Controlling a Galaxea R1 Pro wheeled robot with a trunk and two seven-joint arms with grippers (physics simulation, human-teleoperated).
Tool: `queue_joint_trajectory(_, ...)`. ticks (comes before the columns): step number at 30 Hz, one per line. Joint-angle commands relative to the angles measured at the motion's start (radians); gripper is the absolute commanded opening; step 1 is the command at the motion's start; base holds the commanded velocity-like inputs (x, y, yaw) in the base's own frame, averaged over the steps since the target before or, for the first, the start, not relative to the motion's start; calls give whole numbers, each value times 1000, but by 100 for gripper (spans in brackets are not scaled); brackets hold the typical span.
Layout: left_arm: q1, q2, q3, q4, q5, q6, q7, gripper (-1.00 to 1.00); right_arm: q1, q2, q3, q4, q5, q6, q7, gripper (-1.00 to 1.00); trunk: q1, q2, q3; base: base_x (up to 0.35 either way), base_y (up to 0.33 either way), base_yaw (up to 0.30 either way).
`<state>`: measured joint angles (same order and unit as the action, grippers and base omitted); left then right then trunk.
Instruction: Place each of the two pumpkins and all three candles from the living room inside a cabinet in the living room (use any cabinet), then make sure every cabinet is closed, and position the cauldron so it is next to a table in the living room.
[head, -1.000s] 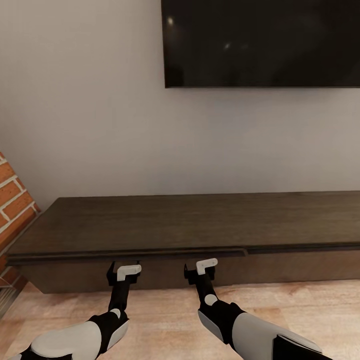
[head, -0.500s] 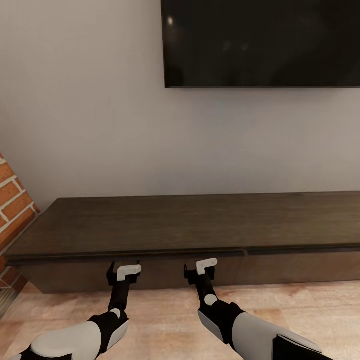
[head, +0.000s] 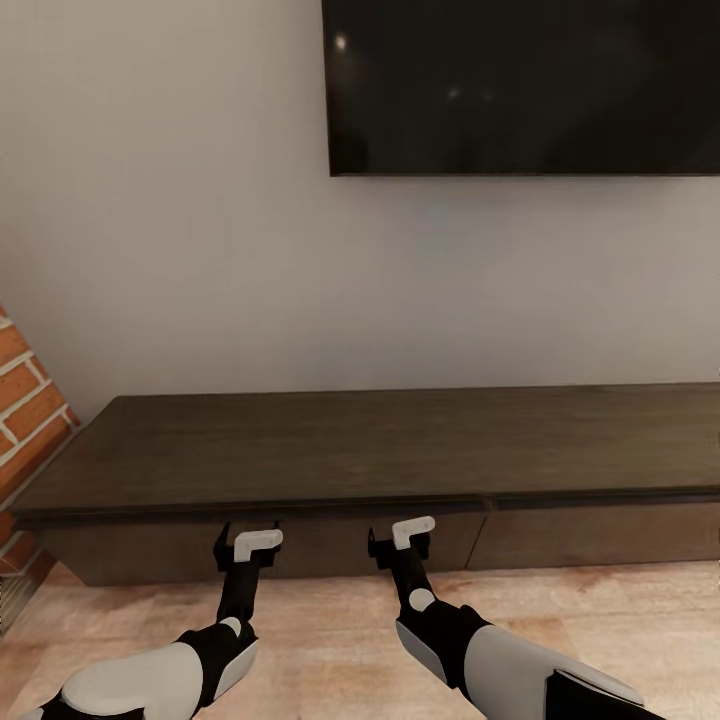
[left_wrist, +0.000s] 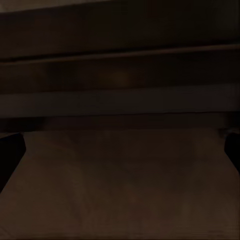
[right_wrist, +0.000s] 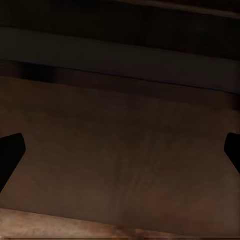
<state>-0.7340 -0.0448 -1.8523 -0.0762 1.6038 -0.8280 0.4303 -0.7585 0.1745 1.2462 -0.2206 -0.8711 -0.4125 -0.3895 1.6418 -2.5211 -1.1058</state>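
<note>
Long, low dark brown cabinet (head: 380, 450) against the wall, standing directly on the light wood floor (head: 330, 640) — flat top bare, drawer fronts flush and handle-less. Brick edge (head: 25, 400) abutting the left end. Floor in front bare boards — grain running sideways

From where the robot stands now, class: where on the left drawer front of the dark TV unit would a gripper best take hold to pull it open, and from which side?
Probably the top edge of the drawer front, approached from the front and hooking into the shadowed gap under the cabinet top. The front is flat with no handle, so that lip looks like the only purchase. The left gripper and right gripper already sit before it, open.
</note>
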Motion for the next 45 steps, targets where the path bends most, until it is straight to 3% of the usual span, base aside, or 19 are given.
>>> queue_joint_trajectory(1,-1,0,-8,-2,2,0,10,100,-1,0,9,0,-8,-3,-5,100,0,0,-1,-153,-28,0)
queue_joint_trajectory(14,-1,3,-8,-4,12,8,7,100,1,0,3,21,-18,-8,6,100,0,0,-1,-291,-71,0)
queue_joint_trajectory(18,0,11,-8,-15,32,36,5,100,4,0,0,109,-27,-10,56,100,0,0,-1,-322,-16,0)
queue_joint_trajectory(21,1,25,-8,-29,52,96,-9,100,5,0,0,175,-73,-6,96,100,0,0,-1,-327,-4,0)
queue_joint_trajectory(25,4,45,-8,-36,115,198,-35,100,5,0,-2,228,-126,10,112,100,0,0,-1,-329,-1,0)
queue_joint_trajectory(30,32,80,-8,-38,240,392,-132,100,5,0,-2,248,-144,116,117,100,0,0,-1,-329,0,0)
queue_joint_trajectory(32,44,92,-8,-39,266,437,-166,100,5,-22,-2,250,-145,151,119,100,0,0,-1,-329,0,0)
queue_joint_trajectory(35,88,116,-8,-39,309,530,-253,100,5,-87,-2,252,-147,257,120,100,0,0,-1,-329,0,0)
queue_joint_trajectory(39,162,132,-8,-39,326,594,-312,100,5,-146,-1,253,-148,412,120,100,0,0,-1,-329,0,0)
queue_joint_trajectory(42,218,139,-7,-38,336,602,-326,100,5,-160,0,252,-152,458,121,100,0,0,-1,-329,0,0)
queue_joint_trajectory(45,264,140,-8,-38,378,559,-331,100,5,-146,-1,247,-158,486,127,100,0,0,-1,-329,0,0)
